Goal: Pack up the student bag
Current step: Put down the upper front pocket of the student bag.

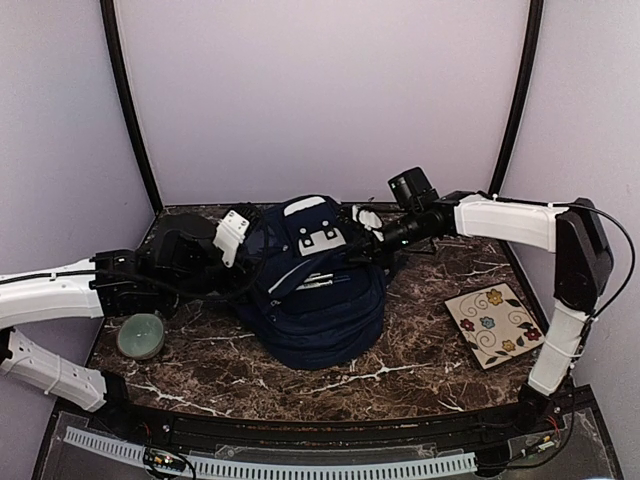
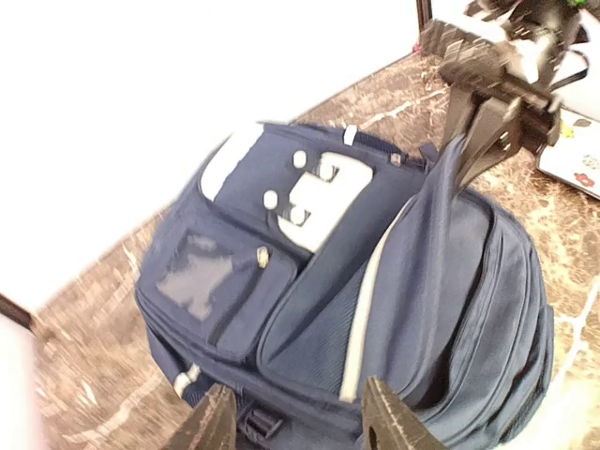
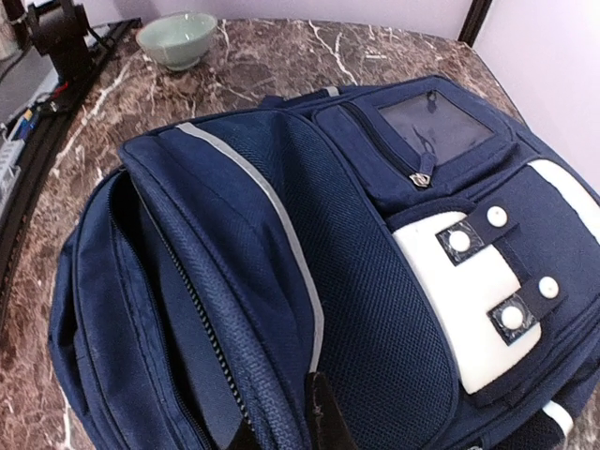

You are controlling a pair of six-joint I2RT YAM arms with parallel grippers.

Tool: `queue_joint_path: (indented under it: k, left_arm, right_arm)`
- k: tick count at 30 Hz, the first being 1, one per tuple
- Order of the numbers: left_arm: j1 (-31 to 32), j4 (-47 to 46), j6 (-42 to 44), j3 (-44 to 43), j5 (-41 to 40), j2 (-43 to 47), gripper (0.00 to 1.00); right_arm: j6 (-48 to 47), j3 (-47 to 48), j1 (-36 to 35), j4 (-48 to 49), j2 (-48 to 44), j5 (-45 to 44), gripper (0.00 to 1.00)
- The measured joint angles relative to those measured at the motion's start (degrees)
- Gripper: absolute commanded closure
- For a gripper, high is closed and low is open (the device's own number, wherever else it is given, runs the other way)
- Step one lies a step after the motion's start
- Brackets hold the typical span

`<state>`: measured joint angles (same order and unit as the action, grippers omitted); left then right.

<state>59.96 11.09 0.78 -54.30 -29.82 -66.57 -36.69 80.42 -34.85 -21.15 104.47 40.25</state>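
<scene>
The backpack (image 1: 315,300) sits mid-table (image 1: 420,370); the left wrist view shows the right gripper (image 2: 483,150) clamped on its flap and the left gripper (image 2: 300,427) spread apart, but not the green bowl (image 3: 178,39) the right wrist view catches.

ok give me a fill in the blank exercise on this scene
The ____ gripper is shut on the large navy-blue fabric backpack.
The round pale green bowl sits beside the ____ arm.
The square floral tile lies on the backpack's ____ side.
Missing words: right, left, right.
</scene>
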Motion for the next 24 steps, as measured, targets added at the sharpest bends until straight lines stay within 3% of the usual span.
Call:
queue_joint_path:
  k: [7, 13, 17, 24]
  left_arm:
    - [-2.2, -2.1, -11.1, 7.4, 6.1, -0.4, 0.52]
    - [-2.5, -6.2, -13.2, 9.7, 12.0, -5.5, 0.54]
    - [-2.5, -9.7, -11.6, 10.1, 15.5, -7.5, 0.54]
    - [-2.5, -14.4, -8.0, 10.1, 21.0, -11.5, 0.54]
  right_arm:
    - [-8.1, -7.0, 0.0, -1.8, -5.8, -8.5, 1.0]
    - [-10.0, -8.0, 3.0, -1.6, -6.1, -11.7, 0.99]
    - [-10.4, -7.8, 7.9, -1.6, -6.3, -12.0, 0.76]
    - [-12.7, -2.0, 12.9, -12.3, -6.7, -14.4, 0.55]
